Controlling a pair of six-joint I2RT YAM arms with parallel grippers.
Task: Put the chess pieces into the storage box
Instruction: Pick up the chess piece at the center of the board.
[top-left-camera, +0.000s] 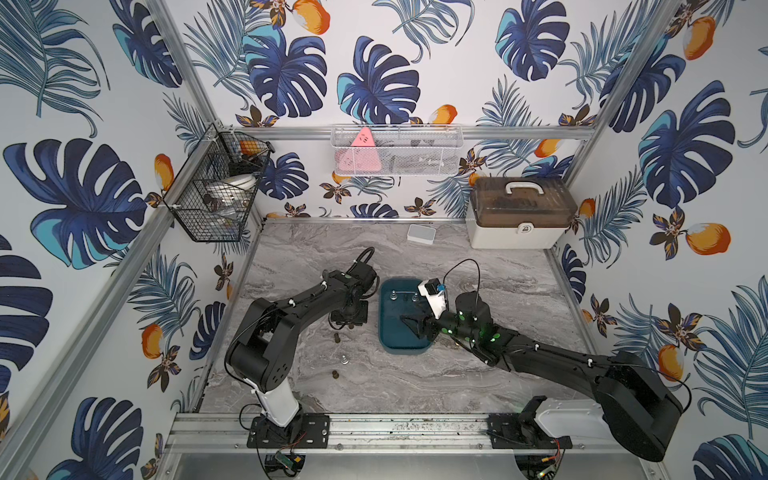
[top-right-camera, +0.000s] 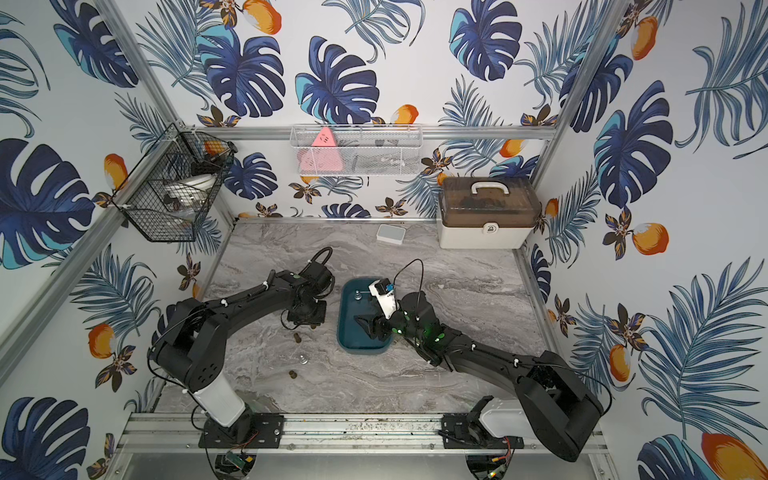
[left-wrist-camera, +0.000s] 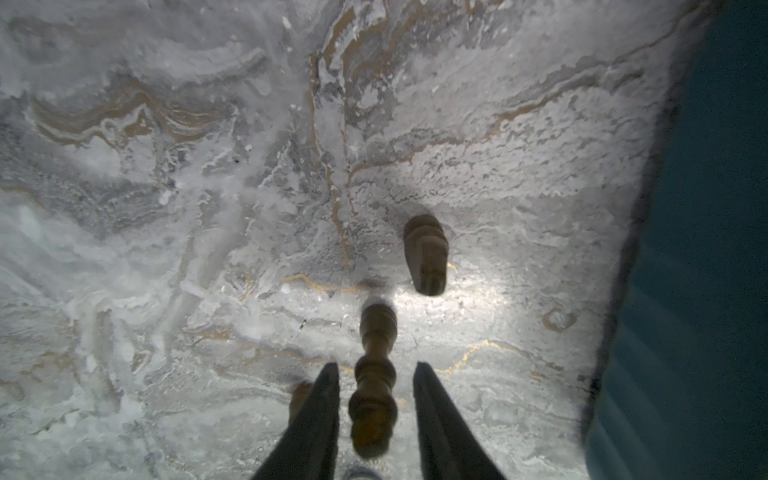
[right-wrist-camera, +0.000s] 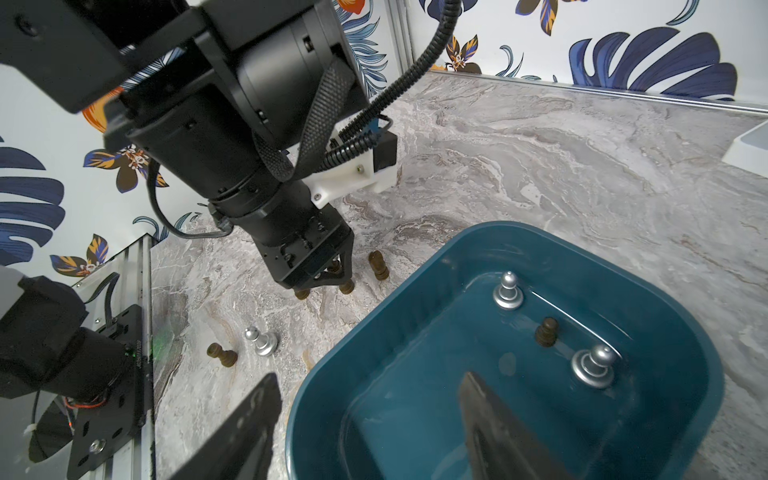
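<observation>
The dark teal storage box (top-left-camera: 405, 347) (right-wrist-camera: 457, 245) lies mid-table and holds two silver chess pieces (right-wrist-camera: 508, 291) and a brown one (right-wrist-camera: 546, 332). My right gripper (right-wrist-camera: 369, 376) hangs open over the box's near end with nothing between its fingers. Left of the box, my left gripper (left-wrist-camera: 376, 365) points down at the table, open, its fingers straddling an upright brown piece (left-wrist-camera: 374, 399) with small gaps on both sides. Another brown piece (left-wrist-camera: 426, 253) lies just beyond, and one (left-wrist-camera: 299, 399) peeks from behind a finger. A silver piece (top-left-camera: 344, 359) and brown pieces (top-left-camera: 335, 375) stand nearer the front.
A white case with a brown lid (top-left-camera: 519, 216) stands at the back right, with a small flat white box (top-left-camera: 421, 233) next to it. A black wire basket (top-left-camera: 216, 187) and a white mesh basket (top-left-camera: 395, 151) hang on the walls. A metal rail (top-left-camera: 374, 428) runs along the front.
</observation>
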